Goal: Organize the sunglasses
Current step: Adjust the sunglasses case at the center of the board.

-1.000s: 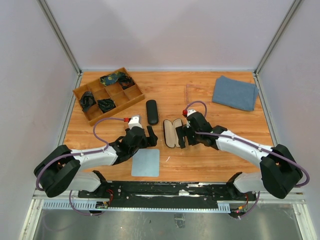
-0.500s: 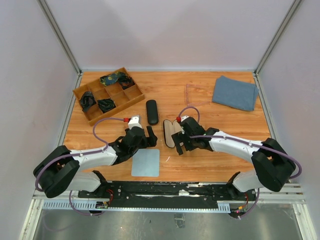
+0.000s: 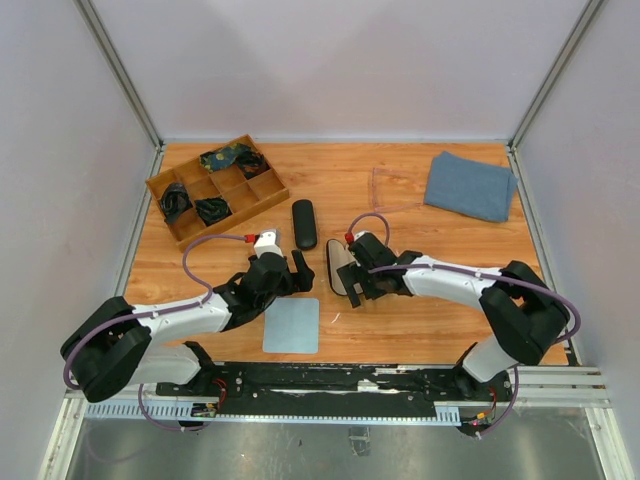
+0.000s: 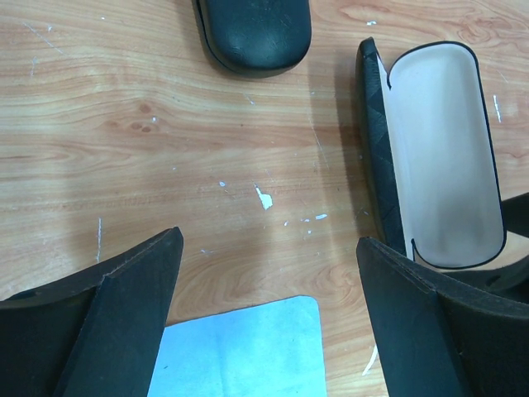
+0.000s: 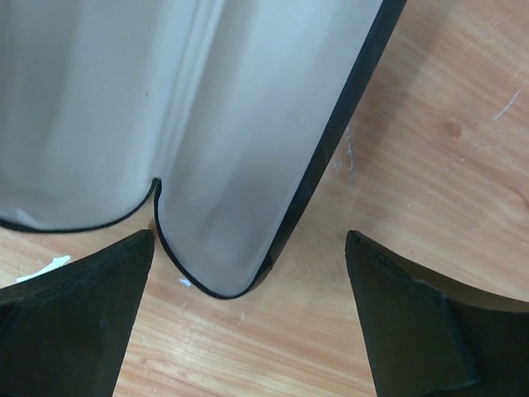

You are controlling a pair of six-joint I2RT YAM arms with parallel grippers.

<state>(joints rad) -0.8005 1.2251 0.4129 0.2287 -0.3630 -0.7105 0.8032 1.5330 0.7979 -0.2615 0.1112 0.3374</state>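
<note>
The pale translucent pinkish sunglasses (image 3: 374,188) lie on the wood at the back, left of a blue towel, far from both grippers. I cannot pick out a black-framed pair. An open black case (image 3: 338,268) with a pale lining lies mid-table. My right gripper (image 3: 354,286) is open and down at the table around it, and the case's near end (image 5: 231,124) sits between its fingers, untouched. My left gripper (image 3: 291,272) is open just left of that case (image 4: 442,165), above bare wood and the corner of a light blue cloth (image 4: 240,347).
A closed black case (image 3: 303,223) lies beyond the left gripper. A wooden divided tray (image 3: 262,196) at the back left holds dark items. The folded blue towel (image 3: 470,185) is at the back right. The light blue cloth (image 3: 291,325) lies near the front edge.
My right gripper has slid left, and now covers the right half of the open case. The left gripper has barely moved.
</note>
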